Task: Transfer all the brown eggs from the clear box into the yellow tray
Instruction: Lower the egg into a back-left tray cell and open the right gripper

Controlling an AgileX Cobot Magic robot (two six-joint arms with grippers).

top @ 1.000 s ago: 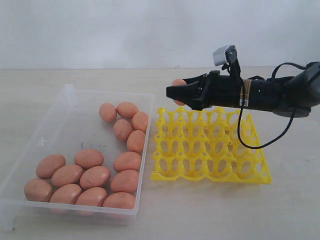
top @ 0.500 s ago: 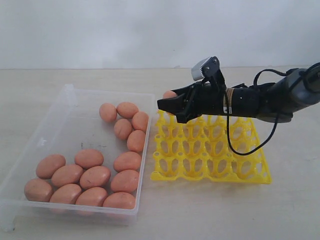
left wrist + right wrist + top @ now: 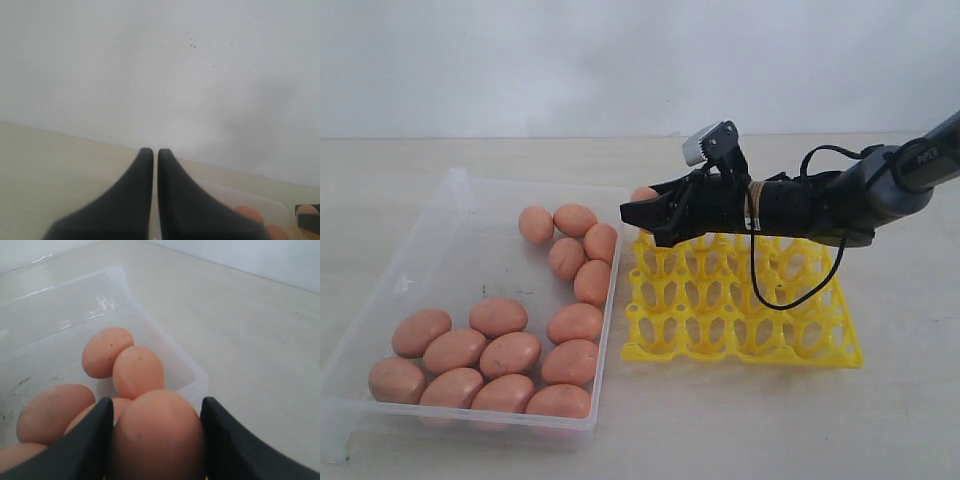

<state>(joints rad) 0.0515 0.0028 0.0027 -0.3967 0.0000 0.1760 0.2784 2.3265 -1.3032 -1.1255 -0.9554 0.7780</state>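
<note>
My right gripper (image 3: 638, 212) is shut on one brown egg (image 3: 643, 193) and holds it low over the far left corner of the yellow tray (image 3: 750, 322), whose cups show no eggs. The right wrist view shows that egg (image 3: 157, 437) squeezed between both black fingers (image 3: 90, 440). Several brown eggs (image 3: 500, 355) lie in the clear box (image 3: 460, 250) to the left of the tray, in a near cluster and a column along its right wall. My left gripper (image 3: 155, 152) is shut and holds nothing. It does not appear in the exterior view.
The box's corner wall (image 3: 192, 372) lies just beyond the held egg, with eggs (image 3: 137, 371) behind it. The right arm (image 3: 820, 205) and its black cable (image 3: 770, 295) hang over the tray's far rows. A pale wall stands behind the table.
My right gripper has moved left and downward with the egg, from above the tray's far edge towards its far left corner. The eggs in the box have not shifted.
</note>
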